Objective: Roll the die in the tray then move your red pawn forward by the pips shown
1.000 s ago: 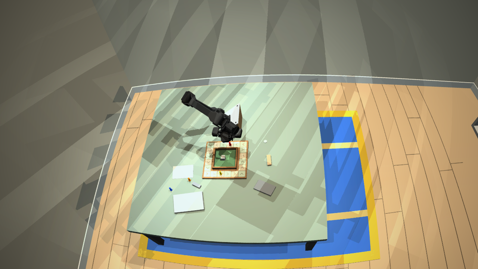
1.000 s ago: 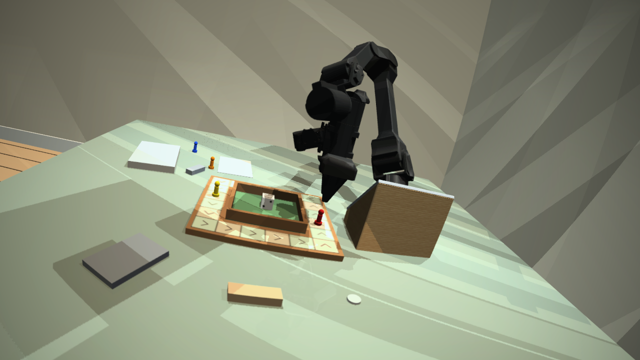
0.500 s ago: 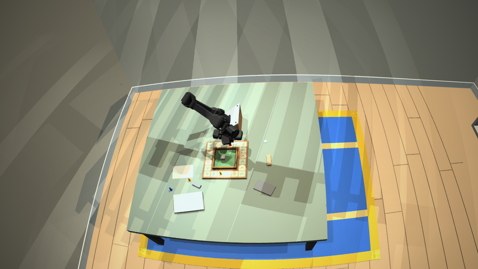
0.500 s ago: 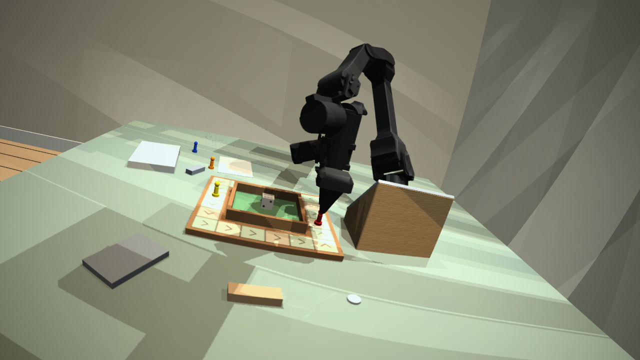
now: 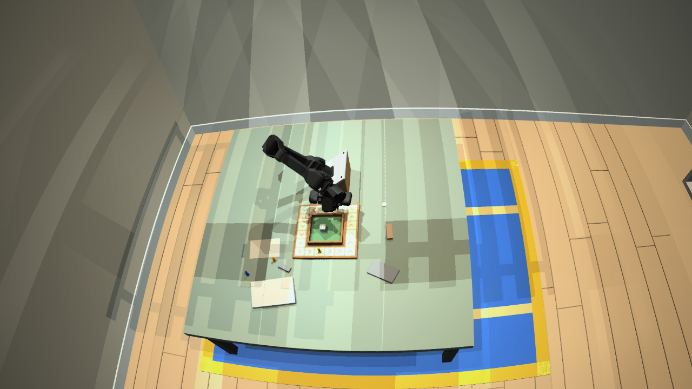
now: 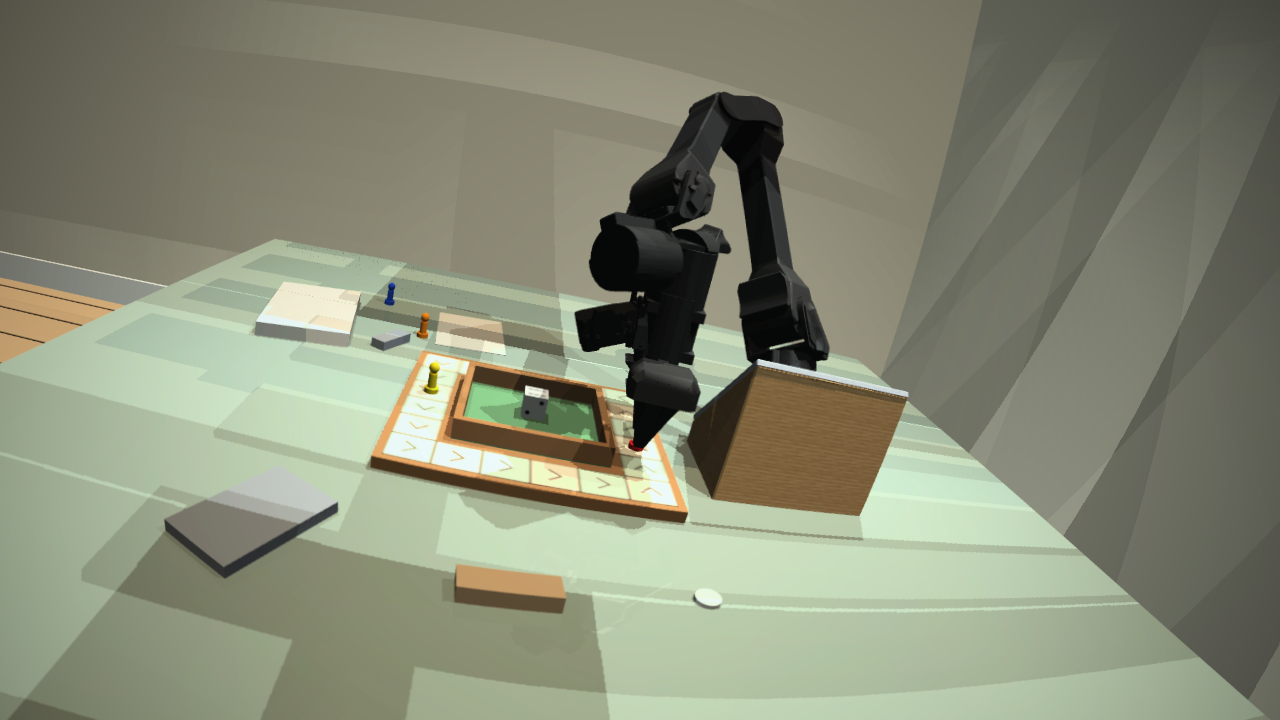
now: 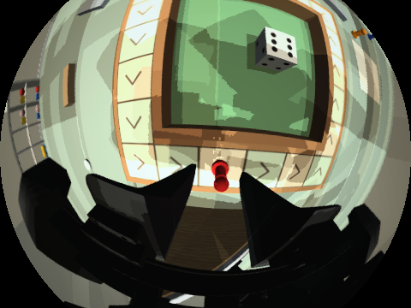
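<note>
The red pawn (image 7: 219,174) (image 6: 632,446) stands on a square in the near row of the arrow board (image 7: 133,78) (image 6: 529,497) (image 5: 295,241). My gripper (image 7: 218,173) (image 6: 646,428) (image 5: 328,207) is down over it. The fingers stand open on either side of the pawn, with a gap on each side. In the top view the gripper hides the pawn. The white die (image 7: 276,50) (image 6: 535,404) (image 5: 323,226) lies in the green tray (image 7: 166,63) (image 6: 528,438) (image 5: 344,227) in the board's middle, with several pips on top. A yellow pawn (image 6: 433,376) (image 5: 319,250) stands on the board's opposite side.
A wooden box (image 6: 796,438) (image 5: 343,169) stands close beside the gripper and board. Off the board are an orange pawn (image 6: 423,324) (image 5: 273,259), a blue pawn (image 6: 390,292) (image 5: 246,273), a small grey block (image 6: 391,339), a white pad (image 6: 308,313), a grey slab (image 6: 250,519), a tan block (image 6: 510,587) and a white disc (image 6: 708,597).
</note>
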You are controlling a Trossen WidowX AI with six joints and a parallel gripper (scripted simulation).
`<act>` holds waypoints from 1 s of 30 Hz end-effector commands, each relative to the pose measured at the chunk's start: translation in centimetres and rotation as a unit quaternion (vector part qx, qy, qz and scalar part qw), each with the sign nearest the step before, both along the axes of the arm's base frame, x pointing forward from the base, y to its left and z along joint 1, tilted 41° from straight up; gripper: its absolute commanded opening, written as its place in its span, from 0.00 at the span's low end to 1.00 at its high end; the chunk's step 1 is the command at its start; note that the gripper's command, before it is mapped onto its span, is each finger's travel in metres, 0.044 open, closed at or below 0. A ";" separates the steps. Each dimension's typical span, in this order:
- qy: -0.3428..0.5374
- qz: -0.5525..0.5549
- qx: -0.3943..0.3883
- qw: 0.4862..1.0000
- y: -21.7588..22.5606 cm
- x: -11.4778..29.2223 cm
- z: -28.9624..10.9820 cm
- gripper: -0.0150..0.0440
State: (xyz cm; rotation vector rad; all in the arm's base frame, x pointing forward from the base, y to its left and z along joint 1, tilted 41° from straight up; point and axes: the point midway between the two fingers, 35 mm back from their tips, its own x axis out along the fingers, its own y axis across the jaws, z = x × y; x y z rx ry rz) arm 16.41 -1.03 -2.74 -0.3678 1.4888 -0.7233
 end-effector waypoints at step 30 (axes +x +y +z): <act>0.003 0.007 0.004 1.000 3.9 1.1 3.9 0.25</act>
